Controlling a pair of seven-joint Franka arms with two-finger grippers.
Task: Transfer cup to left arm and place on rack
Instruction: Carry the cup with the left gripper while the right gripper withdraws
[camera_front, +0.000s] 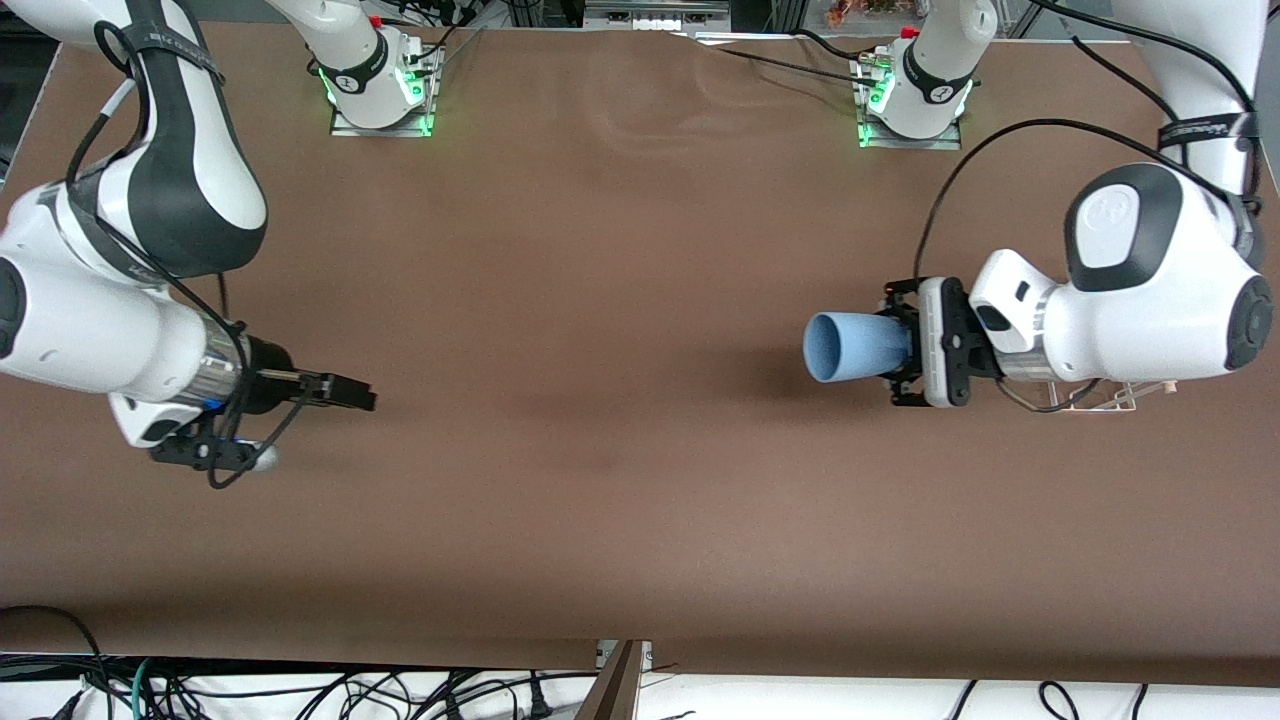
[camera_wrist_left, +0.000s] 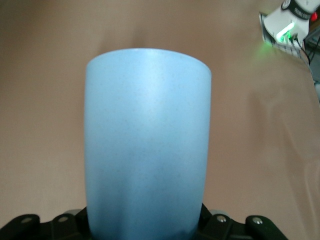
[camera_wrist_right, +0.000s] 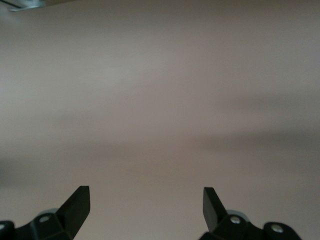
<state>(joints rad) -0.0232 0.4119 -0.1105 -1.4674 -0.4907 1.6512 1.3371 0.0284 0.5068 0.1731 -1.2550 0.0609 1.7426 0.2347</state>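
The light-blue cup (camera_front: 850, 347) is held on its side above the table by my left gripper (camera_front: 901, 346), which is shut on its base; the cup's mouth points toward the right arm's end. In the left wrist view the cup (camera_wrist_left: 147, 145) fills the middle, with the left gripper (camera_wrist_left: 147, 227) clamped round its lower part. The white wire rack (camera_front: 1105, 400) lies under the left arm's wrist and is mostly hidden. My right gripper (camera_front: 352, 392) is open and empty over the table at the right arm's end; its wrist view shows the right gripper (camera_wrist_right: 145, 192) over bare table.
The brown table (camera_front: 600, 300) stretches between the two arms. The arm bases (camera_front: 380, 85) stand with green lights along the table's edge farthest from the front camera. Cables hang below the table's nearest edge (camera_front: 300, 690).
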